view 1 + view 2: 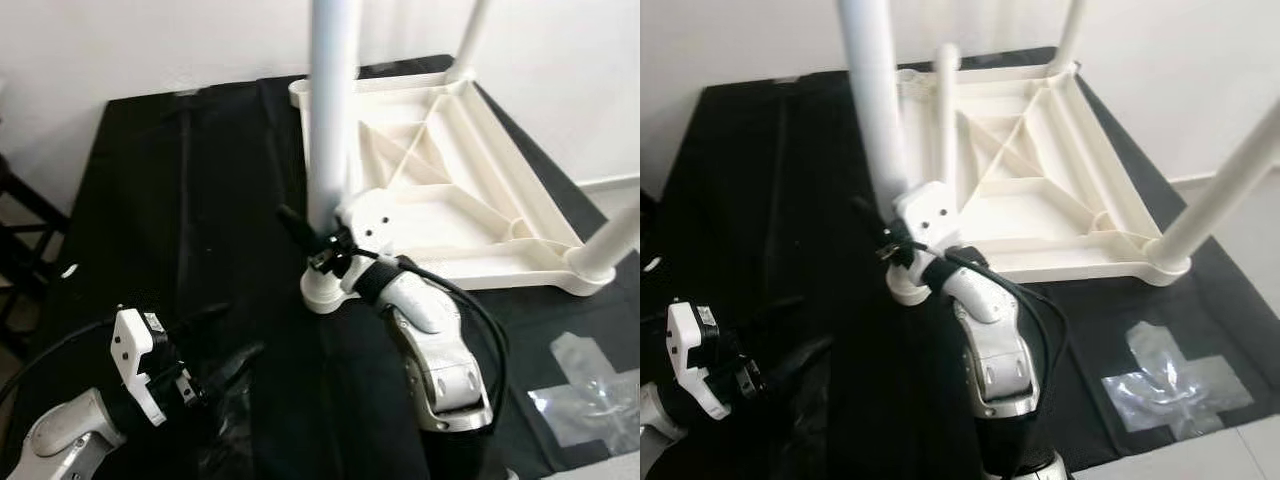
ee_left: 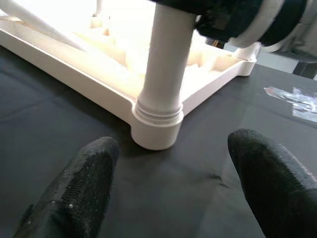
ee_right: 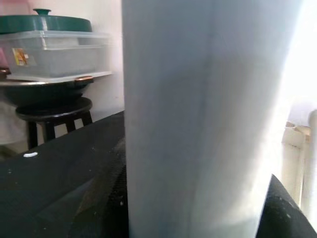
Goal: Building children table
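The right wrist view catches a green-lidded plastic container [image 3: 54, 47] on a dark stool [image 3: 52, 114]. The white children's table [image 1: 450, 180] lies upside down on a black cloth [image 1: 180, 220], legs up. The right gripper [image 1: 318, 238] clamps the near white leg [image 1: 330, 110] just above its socket. The left gripper [image 1: 215, 375] hovers low, fingers [image 2: 74, 193] spread, holding nothing.

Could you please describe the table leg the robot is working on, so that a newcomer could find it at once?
On the black cloth lies a white tabletop, upside down, its legs pointing up. The leg stands in the corner socket nearest the robot. Unlike the others, it has the right gripper clasped around it.
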Robot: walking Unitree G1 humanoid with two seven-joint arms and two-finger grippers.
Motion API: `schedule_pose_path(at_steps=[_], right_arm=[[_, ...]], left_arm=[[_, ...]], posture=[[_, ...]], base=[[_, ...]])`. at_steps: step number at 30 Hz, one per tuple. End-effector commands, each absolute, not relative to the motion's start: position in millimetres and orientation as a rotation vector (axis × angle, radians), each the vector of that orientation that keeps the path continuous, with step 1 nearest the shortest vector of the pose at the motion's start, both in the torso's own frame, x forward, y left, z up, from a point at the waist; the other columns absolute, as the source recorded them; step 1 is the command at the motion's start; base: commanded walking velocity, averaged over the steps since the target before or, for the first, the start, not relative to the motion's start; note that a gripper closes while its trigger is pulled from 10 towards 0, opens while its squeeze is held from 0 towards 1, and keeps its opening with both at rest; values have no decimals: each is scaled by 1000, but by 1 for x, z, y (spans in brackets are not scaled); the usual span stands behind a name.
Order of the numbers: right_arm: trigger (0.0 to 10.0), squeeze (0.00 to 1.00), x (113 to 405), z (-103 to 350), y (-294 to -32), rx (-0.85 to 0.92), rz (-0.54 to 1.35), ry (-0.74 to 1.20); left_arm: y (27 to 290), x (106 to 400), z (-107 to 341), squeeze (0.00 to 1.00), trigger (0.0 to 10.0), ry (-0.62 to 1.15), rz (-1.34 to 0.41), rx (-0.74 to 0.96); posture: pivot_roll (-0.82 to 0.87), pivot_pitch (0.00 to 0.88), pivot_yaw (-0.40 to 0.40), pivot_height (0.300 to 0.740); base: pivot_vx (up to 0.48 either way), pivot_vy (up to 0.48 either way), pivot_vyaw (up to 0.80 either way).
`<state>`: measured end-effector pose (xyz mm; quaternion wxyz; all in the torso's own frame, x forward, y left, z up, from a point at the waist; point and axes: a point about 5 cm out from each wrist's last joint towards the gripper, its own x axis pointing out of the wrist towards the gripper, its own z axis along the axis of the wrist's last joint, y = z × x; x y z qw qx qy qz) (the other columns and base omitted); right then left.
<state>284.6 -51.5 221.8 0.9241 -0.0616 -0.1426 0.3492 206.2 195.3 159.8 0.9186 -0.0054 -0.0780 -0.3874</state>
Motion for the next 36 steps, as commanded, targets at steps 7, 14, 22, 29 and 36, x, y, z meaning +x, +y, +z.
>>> schedule_pose_path(at_steps=[7, 14, 22, 29, 36], right_arm=[[10000, 1000, 283, 216, -48, -73, 1274, -136], [10000, 0, 313, 248, -78, -360, 1543, -198], [10000, 0, 335, 274, -87, -385, 1746, -96], [10000, 0, 352, 289, -82, -374, 1771, -70], [1333, 0, 356, 288, -83, -372, 1765, -66]], left_arm=[[194, 206, 155, 0, 10000, -155, -784, -17], [191, 201, 156, 0, 10000, -155, -785, -25], [189, 194, 157, 0, 10000, -148, -795, -25], [189, 184, 160, 0, 10000, -164, -783, -17], [187, 179, 163, 0, 10000, -203, -757, -25]], posture=[[-86, 234, -2, 740], [-56, 248, -12, 740], [-23, 274, -11, 740], [-2, 291, -25, 740], [-3, 296, -33, 740]], base=[[0, 0, 0], [0, 0, 0], [0, 0, 0], [0, 0, 0], [0, 0, 0]])
